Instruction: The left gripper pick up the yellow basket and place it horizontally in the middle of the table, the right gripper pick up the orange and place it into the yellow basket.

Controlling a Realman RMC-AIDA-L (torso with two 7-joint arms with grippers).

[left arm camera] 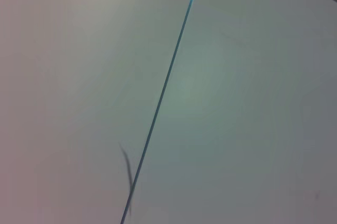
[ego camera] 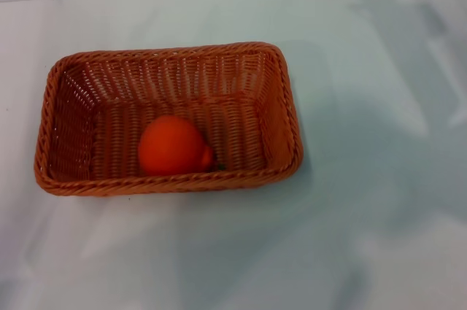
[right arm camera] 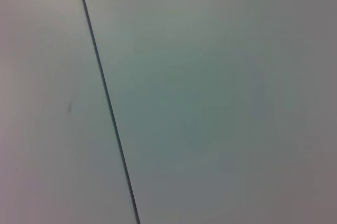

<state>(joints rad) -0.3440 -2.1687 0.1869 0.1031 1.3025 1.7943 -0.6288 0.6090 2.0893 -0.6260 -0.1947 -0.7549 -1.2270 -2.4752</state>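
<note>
Bare table (ego camera: pixel 379 237) surrounds yellow basket (ego camera: pixel 168 183); orange (ego camera: pixel 174 146) inside.

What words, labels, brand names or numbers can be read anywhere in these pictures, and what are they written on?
None: no view shows any readable text.
The yellow basket is plain woven wicker with no tag or label showing.
The orange lying inside it carries no sticker.
The table is bare white, without markings.
Both wrist views show only plain pale panels split by a thin dark seam.
</note>
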